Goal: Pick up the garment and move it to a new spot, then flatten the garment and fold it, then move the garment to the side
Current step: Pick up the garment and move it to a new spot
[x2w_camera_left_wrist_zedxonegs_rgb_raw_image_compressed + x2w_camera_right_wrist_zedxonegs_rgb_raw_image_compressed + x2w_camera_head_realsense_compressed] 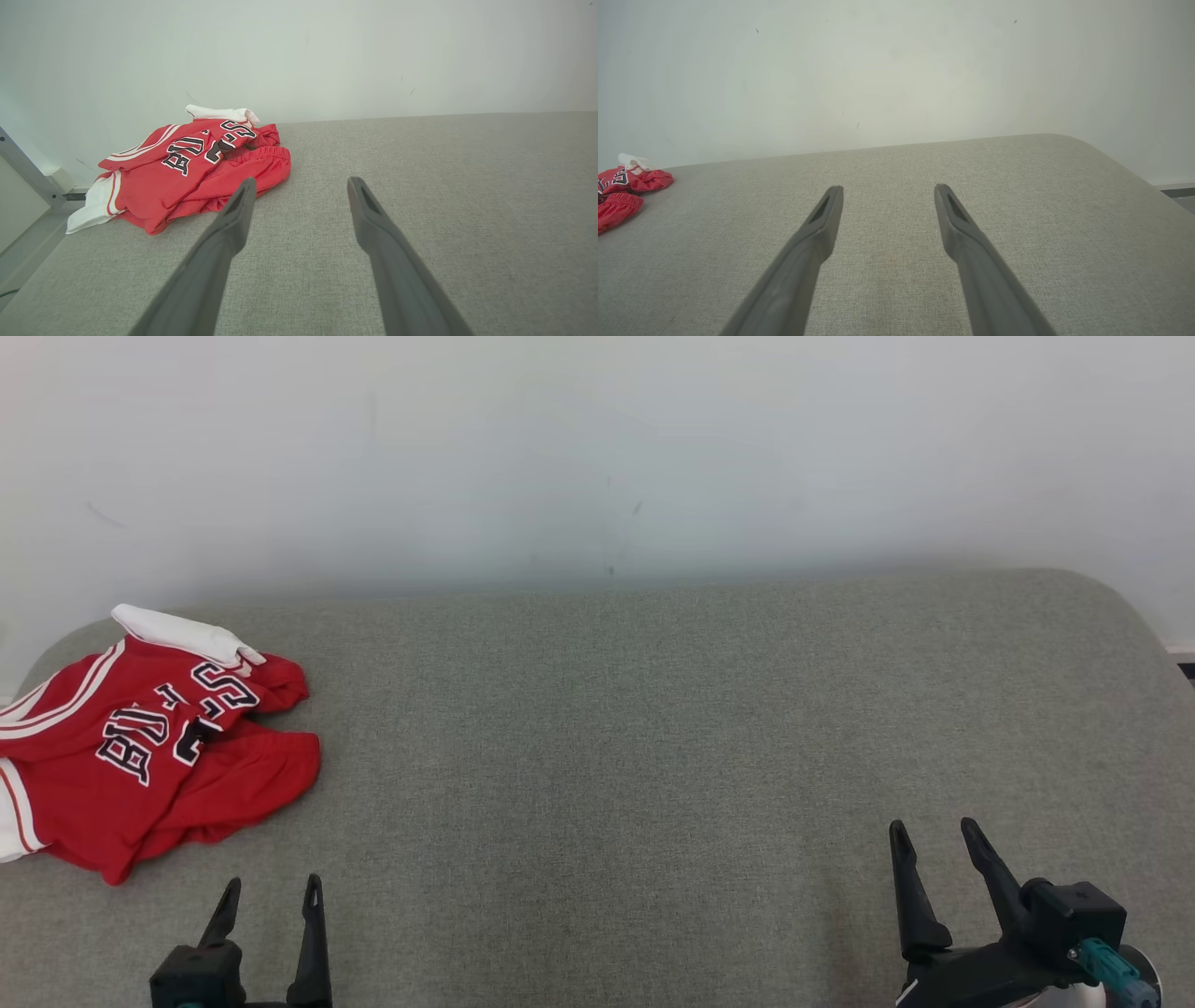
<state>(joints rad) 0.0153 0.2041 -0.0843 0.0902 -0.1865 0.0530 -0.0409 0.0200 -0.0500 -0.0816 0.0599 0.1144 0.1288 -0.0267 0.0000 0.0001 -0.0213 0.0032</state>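
Observation:
The garment point(149, 747) is a red jersey with white trim and dark lettering, crumpled in a heap at the far left of the grey fabric surface point(635, 756). It also lies ahead and left of my left fingers in the left wrist view point(191, 175), and its edge shows at the left border of the right wrist view point(621, 193). My left gripper point(271, 894) stands open at the lower left, just short of the garment and apart from it. My right gripper point(934, 835) is open at the lower right, nothing between its fingers.
A pale wall point(597, 448) rises right behind the surface. The surface's far right corner point(1111, 593) is rounded and drops off. In the left wrist view a grey frame bar point(28, 172) and floor lie beyond the left edge.

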